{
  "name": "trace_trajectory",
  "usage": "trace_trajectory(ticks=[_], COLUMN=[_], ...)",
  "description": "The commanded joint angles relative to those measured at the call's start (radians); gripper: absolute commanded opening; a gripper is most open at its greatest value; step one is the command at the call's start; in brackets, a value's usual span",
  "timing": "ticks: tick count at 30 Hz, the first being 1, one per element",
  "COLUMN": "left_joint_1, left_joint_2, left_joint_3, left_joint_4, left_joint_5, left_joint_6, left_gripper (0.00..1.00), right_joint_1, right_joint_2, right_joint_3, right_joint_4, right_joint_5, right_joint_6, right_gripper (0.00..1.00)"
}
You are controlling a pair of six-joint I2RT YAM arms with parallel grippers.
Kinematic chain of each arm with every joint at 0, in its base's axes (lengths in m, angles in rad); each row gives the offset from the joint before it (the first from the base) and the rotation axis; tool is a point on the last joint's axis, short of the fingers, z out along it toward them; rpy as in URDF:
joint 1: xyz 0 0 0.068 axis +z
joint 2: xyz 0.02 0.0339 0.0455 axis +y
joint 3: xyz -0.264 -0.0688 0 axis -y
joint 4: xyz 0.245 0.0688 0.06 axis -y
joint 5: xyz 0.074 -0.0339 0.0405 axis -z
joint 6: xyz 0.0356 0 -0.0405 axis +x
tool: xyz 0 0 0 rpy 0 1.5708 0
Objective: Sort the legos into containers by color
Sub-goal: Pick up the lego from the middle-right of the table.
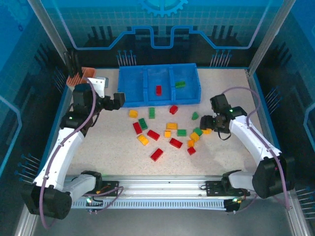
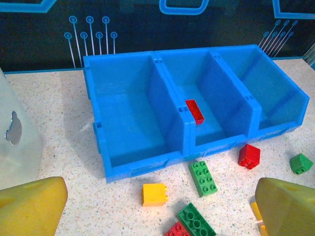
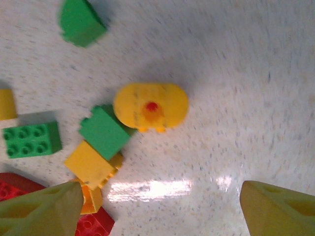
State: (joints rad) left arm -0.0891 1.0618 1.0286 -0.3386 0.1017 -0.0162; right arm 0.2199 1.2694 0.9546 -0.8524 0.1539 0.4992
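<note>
Speckled table carries most legos loose near the tray; one red and one green lie sorted. Over a yellow lego the right gripper hovers, jaws apart, likely to grab it. The left gripper waits, jaws wide.

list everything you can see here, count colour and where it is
blue tray: one, bright blue, three compartments, back centre; left compartment empty
red lego: one, red, middle compartment
green lego: one, green, right compartment
loose legos: about eighteen, red, green and yellow-orange, scattered on the table in front of the tray
holder: one, salmon-orange, back left corner
whitish block: one, pale grey-white, beside the holder
table: one, speckled beige
left hand: one, yellow fingers, open, holding nothing, facing the tray from the left
right hand: one, yellow fingers, open, holding nothing, over the right edge of the loose pile
</note>
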Motion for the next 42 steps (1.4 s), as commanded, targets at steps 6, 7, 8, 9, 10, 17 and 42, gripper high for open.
trace_trajectory(ticks=[6, 7, 8, 9, 10, 17, 42], left_joint_1=[-0.008, -0.008, -0.008, -0.008, -0.008, -0.009, -0.009], left_joint_2=[0.012, 0.011, 0.01, 0.007, 0.003, -0.007, 0.023], left_joint_3=[0.042, 0.044, 0.045, 0.045, 0.045, 0.039, 0.047], left_joint_4=[-0.024, -0.029, -0.03, -0.033, -0.034, -0.037, -0.034], left_joint_5=[0.005, 0.003, 0.0, -0.002, -0.003, -0.014, -0.034], left_joint_6=[0.02, 0.022, 0.024, 0.025, 0.027, 0.033, 0.039], left_gripper=[0.99, 0.99, 0.99, 0.99, 0.99, 0.99, 0.99], right_joint_1=[-0.059, -0.061, -0.064, -0.068, -0.071, -0.088, -0.054], right_joint_2=[0.094, 0.12, 0.144, 0.172, 0.201, 0.359, 0.507], right_joint_3=[-0.055, -0.05, -0.046, -0.036, -0.025, 0.067, 0.065], right_joint_4=[0.214, 0.233, 0.246, 0.256, 0.264, 0.273, 0.218], right_joint_5=[-0.143, -0.143, -0.143, -0.14, -0.137, -0.089, -0.027], right_joint_6=[0.085, 0.085, 0.084, 0.079, 0.074, 0.047, 0.009], right_gripper=[0.95, 0.96, 0.96, 0.97, 0.97, 0.95, 0.55])
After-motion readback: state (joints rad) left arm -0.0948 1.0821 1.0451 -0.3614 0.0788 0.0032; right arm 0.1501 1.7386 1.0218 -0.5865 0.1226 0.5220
